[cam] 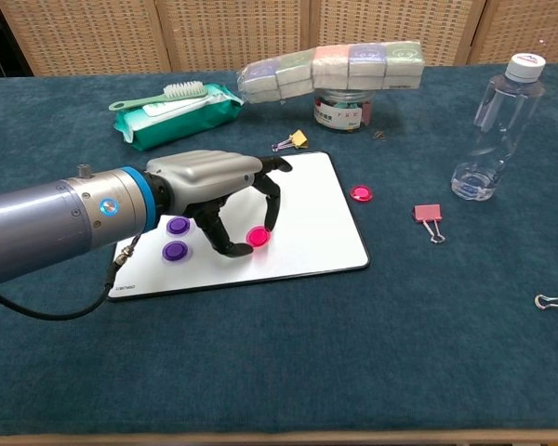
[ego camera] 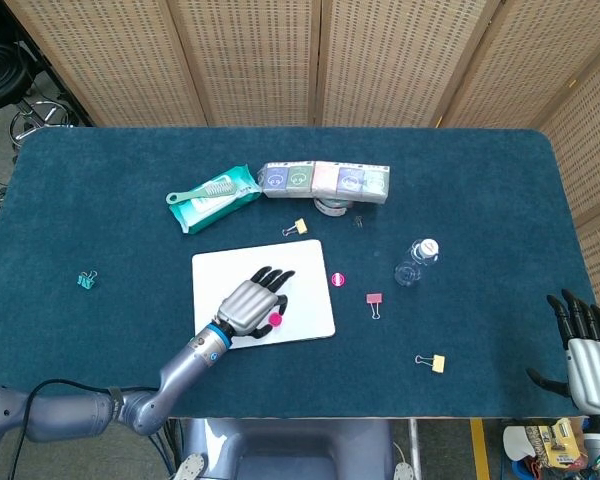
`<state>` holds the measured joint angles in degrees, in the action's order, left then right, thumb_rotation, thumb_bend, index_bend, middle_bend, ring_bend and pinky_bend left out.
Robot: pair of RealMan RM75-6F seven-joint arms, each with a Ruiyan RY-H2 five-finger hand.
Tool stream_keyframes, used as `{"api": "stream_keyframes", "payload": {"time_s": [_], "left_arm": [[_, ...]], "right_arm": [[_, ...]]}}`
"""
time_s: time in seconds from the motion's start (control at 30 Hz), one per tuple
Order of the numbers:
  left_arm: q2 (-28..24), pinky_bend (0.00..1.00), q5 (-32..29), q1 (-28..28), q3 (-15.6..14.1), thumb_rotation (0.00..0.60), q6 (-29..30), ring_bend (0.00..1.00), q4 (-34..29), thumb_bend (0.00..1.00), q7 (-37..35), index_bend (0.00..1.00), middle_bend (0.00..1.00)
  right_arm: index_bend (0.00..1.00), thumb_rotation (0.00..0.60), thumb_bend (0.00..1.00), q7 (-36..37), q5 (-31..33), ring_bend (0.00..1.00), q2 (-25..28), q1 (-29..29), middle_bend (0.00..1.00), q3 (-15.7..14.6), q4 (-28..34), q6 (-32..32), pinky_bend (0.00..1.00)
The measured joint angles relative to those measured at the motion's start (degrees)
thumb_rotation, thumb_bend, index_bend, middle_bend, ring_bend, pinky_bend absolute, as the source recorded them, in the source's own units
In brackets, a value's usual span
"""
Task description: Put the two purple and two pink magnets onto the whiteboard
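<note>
A blue table [ego camera: 130,200] carries a whiteboard [ego camera: 310,290] near centre. At twelve o'clock: wipes [ego camera: 215,205], tissues [ego camera: 325,180]. At three: pink magnet [ego camera: 339,279], bottle [ego camera: 417,260], clips [ego camera: 374,300]. At nine: teal clip [ego camera: 85,280].

Silver left hand [cam: 219,190], black fingers [cam: 272,197], blue wrist ring [cam: 145,197].

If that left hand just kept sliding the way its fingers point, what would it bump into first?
Probably the tissues at the back, past the whiteboard edge. The left hand points across the board toward them, though depth is hard to judge; it might brush the yellow clip first.
</note>
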<state>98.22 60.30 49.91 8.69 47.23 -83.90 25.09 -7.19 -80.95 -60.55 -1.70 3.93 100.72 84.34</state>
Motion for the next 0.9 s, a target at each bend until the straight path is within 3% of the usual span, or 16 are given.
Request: {"api": "stream_keyframes", "payload": {"time_s": [0.23, 0.37, 0.9], "left_arm": [[1.37, 0.00, -1.85, 0.53, -0.24, 0.600, 0.55, 0.00, 0.88, 0.31, 1.07, 0.56, 0.00], [1.94, 0.00, -2.69, 0.68, -0.45, 0.600, 0.76, 0.00, 1.34, 0.30, 1.35, 0.45, 0.00], [-0.47, 0.00, -2.09, 0.26, -0.39, 0.600, 0.63, 0.00, -0.16, 0.29, -2.31, 0.26, 0.00]], "right_arm": [[0.03, 0.600, 0.00, 0.27, 0.02, 0.00, 0.12, 0.02, 0.00, 0.05, 0.02, 0.06, 0.00], [0.03, 0.600, 0.00, 0.40, -0.05, 0.00, 0.20, 0.06, 0.00, 0.05, 0.08, 0.17, 0.00], [0.03, 0.600, 0.00, 0.40, -0.02, 0.00, 0.26, 0.10, 0.00, 0.08, 0.07, 0.27, 0.00]]}}
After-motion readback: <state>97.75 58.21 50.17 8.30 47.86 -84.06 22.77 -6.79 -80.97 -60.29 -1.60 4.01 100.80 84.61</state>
